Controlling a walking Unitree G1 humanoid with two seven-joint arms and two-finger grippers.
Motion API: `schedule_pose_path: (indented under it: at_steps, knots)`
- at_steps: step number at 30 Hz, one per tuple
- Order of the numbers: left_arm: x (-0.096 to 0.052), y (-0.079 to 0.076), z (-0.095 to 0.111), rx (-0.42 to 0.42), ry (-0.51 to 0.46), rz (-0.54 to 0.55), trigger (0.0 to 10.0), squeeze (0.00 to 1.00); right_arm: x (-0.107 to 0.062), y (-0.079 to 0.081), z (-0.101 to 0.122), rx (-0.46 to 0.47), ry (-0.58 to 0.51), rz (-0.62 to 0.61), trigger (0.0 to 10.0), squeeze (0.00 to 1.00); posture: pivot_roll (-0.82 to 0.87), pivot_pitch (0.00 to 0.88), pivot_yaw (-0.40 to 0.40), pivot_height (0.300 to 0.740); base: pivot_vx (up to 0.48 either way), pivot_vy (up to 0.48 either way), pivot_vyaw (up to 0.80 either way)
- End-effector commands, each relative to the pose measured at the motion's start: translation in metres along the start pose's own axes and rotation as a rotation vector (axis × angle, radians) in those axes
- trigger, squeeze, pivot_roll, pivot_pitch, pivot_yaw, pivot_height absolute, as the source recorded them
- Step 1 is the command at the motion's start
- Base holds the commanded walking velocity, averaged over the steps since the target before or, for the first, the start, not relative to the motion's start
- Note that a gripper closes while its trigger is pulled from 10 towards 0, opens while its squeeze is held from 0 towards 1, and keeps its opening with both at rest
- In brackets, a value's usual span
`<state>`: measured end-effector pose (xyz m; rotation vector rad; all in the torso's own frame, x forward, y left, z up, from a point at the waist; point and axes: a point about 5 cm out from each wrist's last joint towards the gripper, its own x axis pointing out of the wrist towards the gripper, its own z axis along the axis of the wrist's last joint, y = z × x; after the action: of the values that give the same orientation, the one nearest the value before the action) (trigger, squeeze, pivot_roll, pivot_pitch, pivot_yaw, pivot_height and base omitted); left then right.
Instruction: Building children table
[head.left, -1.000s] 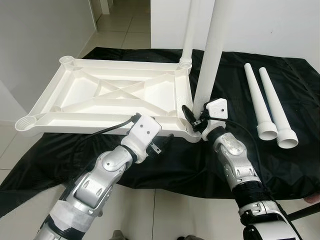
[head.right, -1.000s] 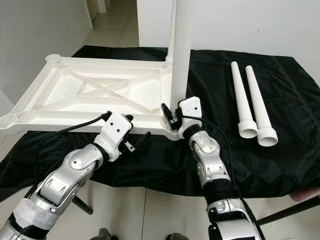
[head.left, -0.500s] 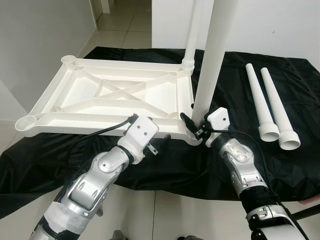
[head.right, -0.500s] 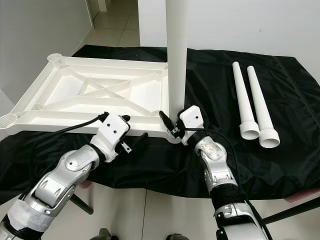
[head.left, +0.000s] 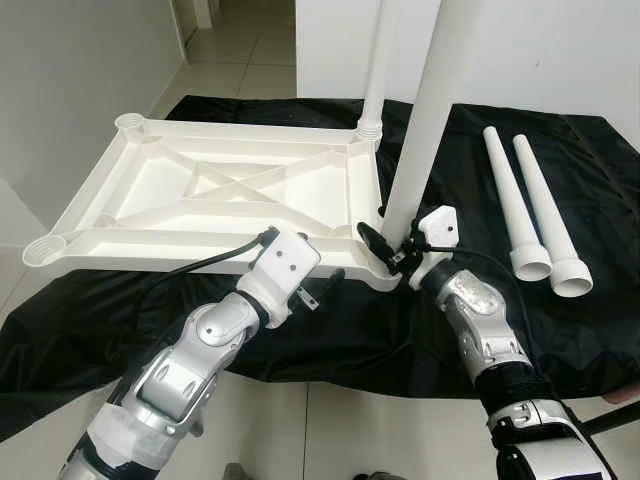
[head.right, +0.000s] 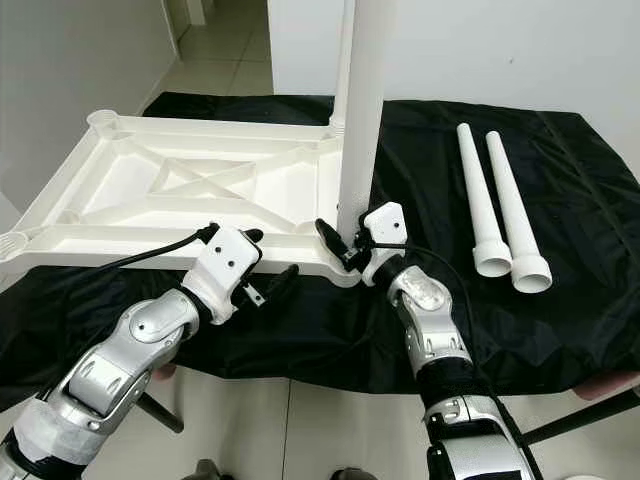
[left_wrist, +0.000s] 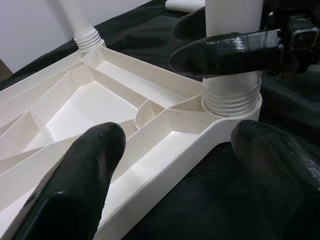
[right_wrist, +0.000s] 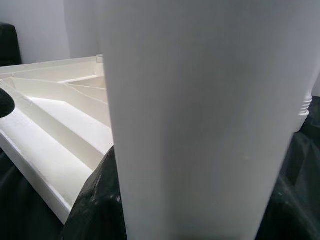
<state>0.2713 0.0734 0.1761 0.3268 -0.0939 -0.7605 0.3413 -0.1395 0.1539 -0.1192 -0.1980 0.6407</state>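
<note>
A white plastic table top (head.left: 150, 238) lies upside down on a black cloth (head.left: 560, 330). Two white legs stand upright in its right-hand corner sockets, a far leg (head.left: 378, 60) and a near leg (head.left: 425, 110). My right gripper (head.left: 390, 246) is shut around the near leg just above its threaded base (left_wrist: 231, 95); the leg (right_wrist: 200, 120) sits between its fingers. My left gripper (head.left: 322, 287) is open at the table top's front rim, just left of that corner, with its fingers (left_wrist: 75, 185) spread on either side of the rim (left_wrist: 165, 160).
Two loose white legs (head.left: 515, 205) (head.left: 548, 215) lie side by side on the cloth at the right. A grey wall (head.left: 70, 90) stands to the left and a white wall (head.left: 560, 50) behind. Tiled floor (head.left: 320, 430) shows below the cloth's front edge.
My right wrist has shifted slightly around the near leg's base while staying closed on it. My left gripper has stayed in place at the front rim. The camera has moved slightly.
</note>
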Motion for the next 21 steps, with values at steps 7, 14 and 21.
schedule_pose_path:
  at_steps: [7, 14, 21]
  knots:
    - [-0.001, -0.009, 0.002, 0.009, 0.0, -0.143, 10.0, 0.0, -0.01, 0.005, -0.038, 0.192, 0.162, -0.043, 10.0, 0.0, -0.01, 0.085, 0.015, 0.74, 0.0, 0.0, 0.0]
    - [-0.001, -0.009, 0.003, 0.013, -0.002, -0.141, 10.0, 0.0, -0.011, 0.003, -0.043, 0.274, 0.172, -0.103, 10.0, 0.0, -0.01, 0.079, 0.014, 0.74, 0.0, 0.0, 0.0]
    - [-0.001, -0.008, 0.003, 0.018, -0.003, -0.139, 10.0, 0.0, -0.011, 0.006, -0.043, 0.256, 0.163, -0.101, 10.0, 0.0, -0.01, 0.078, 0.013, 0.74, 0.0, 0.0, 0.0]
